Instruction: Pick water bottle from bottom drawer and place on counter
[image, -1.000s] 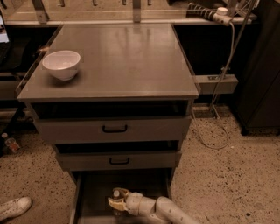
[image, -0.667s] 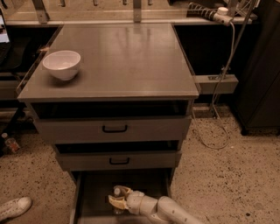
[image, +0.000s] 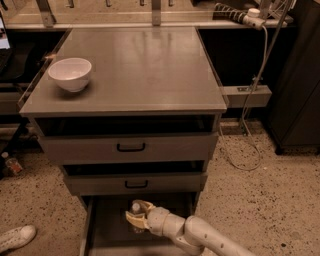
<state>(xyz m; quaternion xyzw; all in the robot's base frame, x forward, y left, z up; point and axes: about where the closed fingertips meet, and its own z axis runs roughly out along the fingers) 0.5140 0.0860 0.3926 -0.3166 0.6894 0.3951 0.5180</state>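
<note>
- My gripper (image: 136, 213) sat inside the open bottom drawer (image: 107, 227) at six o'clock, with my arm (image: 205, 236) entering from five o'clock.
- The water bottle (image: 135, 207) hung upright in my gripper, lifted off that drawer's floor, its white cap showing.
- I was pinching it, not spread apart.
- A white bowl (image: 70, 74) rested on the counter (image: 150, 70) at ten o'clock.

One table (image: 145, 65) is shown, forming the top of a grey cabinet. Three drawers are counted beneath it: one upper drawer (image: 90, 149), one middle drawer (image: 95, 185) and one bottom drawer (image: 107, 230). One white bowl (image: 70, 74) is seen on the table. One water bottle (image: 135, 206) and one gripper (image: 132, 212) are seen together inside the bottom drawer. One white shoe (image: 15, 237) is seen on the floor (image: 250, 200).
</note>
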